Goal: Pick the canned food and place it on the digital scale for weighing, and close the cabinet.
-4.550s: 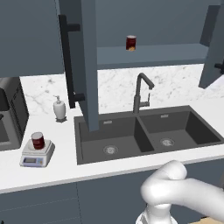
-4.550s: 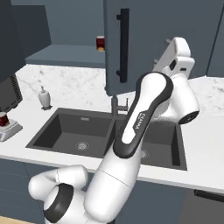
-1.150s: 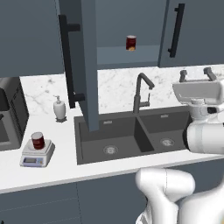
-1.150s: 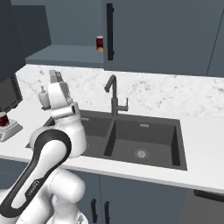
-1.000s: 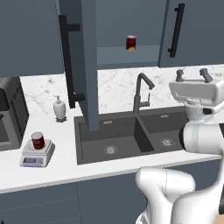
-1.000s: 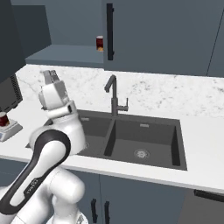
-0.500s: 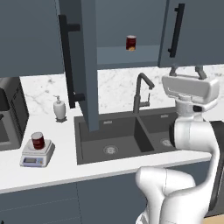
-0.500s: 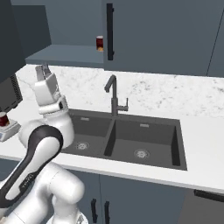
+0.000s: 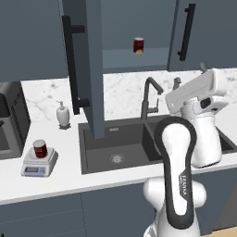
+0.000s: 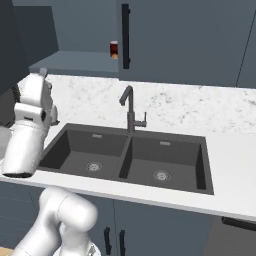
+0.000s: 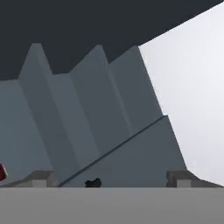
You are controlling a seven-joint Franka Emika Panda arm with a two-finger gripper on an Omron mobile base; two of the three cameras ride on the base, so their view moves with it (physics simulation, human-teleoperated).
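The canned food (image 9: pixel 40 148), a small dark-red can, stands upright on the digital scale (image 9: pixel 39 164) at the left of the counter. The cabinet's left door (image 9: pixel 94 69) stands wide open, edge-on to me, with its black bar handle (image 9: pixel 69 60); its right door (image 9: pixel 199 32) is shut. My gripper (image 9: pixel 190 75) is raised over the right of the sink, pointing up toward the cabinet. In the hand view its fingertips (image 11: pixel 41 177) stand far apart, so the gripper (image 11: pixel 109 179) is open and holds nothing. The cabinet's blue panels (image 11: pixel 100 122) lie ahead of it.
A second dark-red can with an orange base (image 9: pixel 138 45) sits on the open cabinet's shelf (image 10: pixel 114 48). A black double sink (image 9: pixel 115 148) with a tall faucet (image 9: pixel 150 95) lies below. A soap dispenser (image 9: pixel 62 114) stands left of the sink, a dark appliance (image 9: pixel 9 120) at far left.
Since the oldest frames the right cabinet door has gone from open to shut. Over the last second my arm has turned a little above the right of the sink, its gripper staying open.
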